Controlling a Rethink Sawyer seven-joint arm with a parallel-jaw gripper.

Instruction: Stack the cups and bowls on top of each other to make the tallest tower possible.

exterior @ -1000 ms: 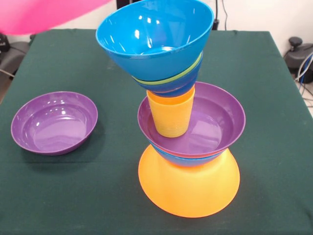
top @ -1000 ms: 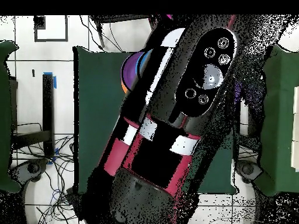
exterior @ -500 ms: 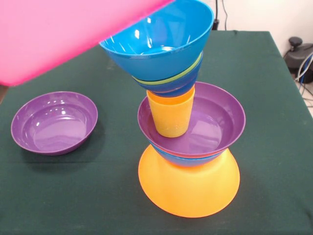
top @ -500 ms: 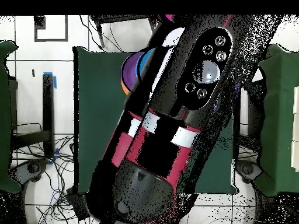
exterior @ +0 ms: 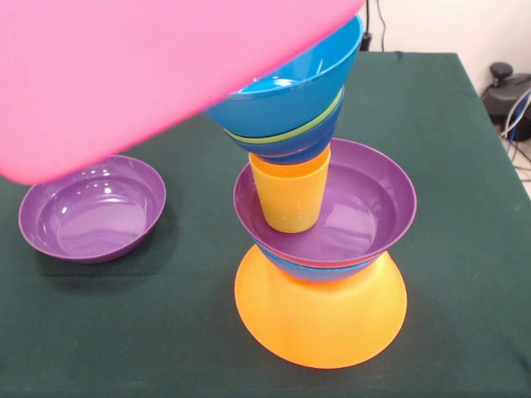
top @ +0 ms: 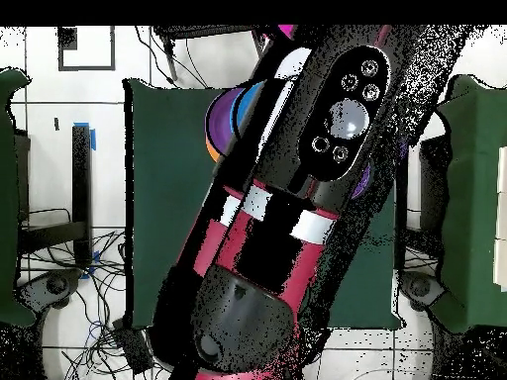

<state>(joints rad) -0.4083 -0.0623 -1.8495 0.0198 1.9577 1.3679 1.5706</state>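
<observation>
Pink bowl (exterior: 149, 75) hangs over tower (exterior: 319, 249), evidently to cap its tilted bright blue bowl (exterior: 294, 87); gripper closed on the pink bowl.

This looks like a robotics lab or test room rather than a home. A worktop (exterior: 465, 166) covered in dark green cloth stands on a pale tiled floor (top: 40, 148) against a plain white wall (exterior: 448, 25), with loose cables (top: 94, 262) trailing on the floor off one side edge of the worktop and blue tape (top: 83, 136) stuck to the tiles. The red and black robot arm (top: 297, 188) stretches over the worktop in the overhead view, and black equipment (exterior: 508, 87) with wires sits just past the worktop's far corner.
</observation>
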